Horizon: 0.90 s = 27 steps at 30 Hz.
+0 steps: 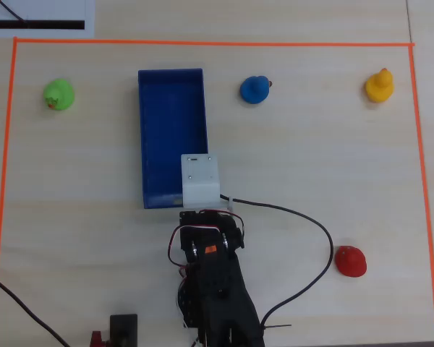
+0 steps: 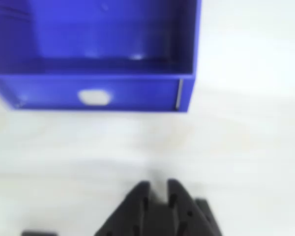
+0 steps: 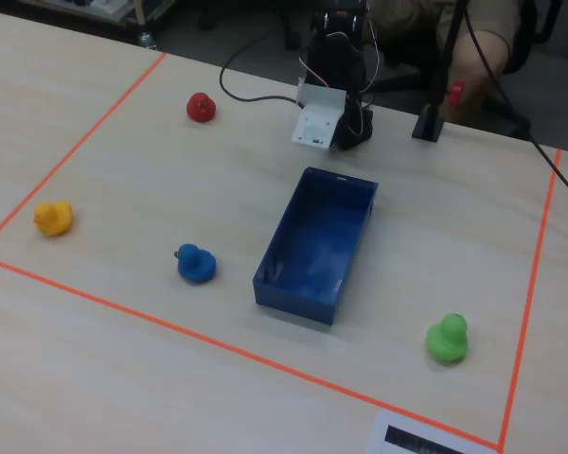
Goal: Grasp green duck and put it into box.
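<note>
Table: light wood w/ orange tape border, lying flat.
Gripper: my fingers sitting nearly together, holding nothing.
Green duck: sitting well apart from box.

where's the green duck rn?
Overhead view: the small lime-green rubber duck sits on the table at upper left, left of the long dark blue tray, near the orange tape corner, untouched.

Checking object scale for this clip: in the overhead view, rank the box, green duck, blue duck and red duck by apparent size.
1. The box, by far the largest.
2. The green duck, blue duck and red duck look about alike; I cannot rank them.
</note>
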Motion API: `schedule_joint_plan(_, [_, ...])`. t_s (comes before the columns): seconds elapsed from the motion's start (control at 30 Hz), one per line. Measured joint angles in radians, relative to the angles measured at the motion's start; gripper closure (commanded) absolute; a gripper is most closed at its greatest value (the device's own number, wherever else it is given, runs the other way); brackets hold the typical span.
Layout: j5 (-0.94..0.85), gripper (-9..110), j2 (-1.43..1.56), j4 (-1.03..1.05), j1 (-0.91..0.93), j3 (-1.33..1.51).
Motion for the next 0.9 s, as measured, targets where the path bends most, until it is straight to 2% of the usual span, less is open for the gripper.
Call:
schedule_joint_plan(0.17, [0.048, 101, -0.138, 0.008, -0.112, -0.141])
schedule_joint_plan(0.4, [0.161, 101, -0.397, -0.133, -0.287, -0.238])
schedule_joint_plan(0.63, [0.173, 101, -0.704, -0.259, -0.278, -0.469])
schedule_joint_plan(0.9, [0.325, 101, -1.115, -0.304, -0.35, -0.902])
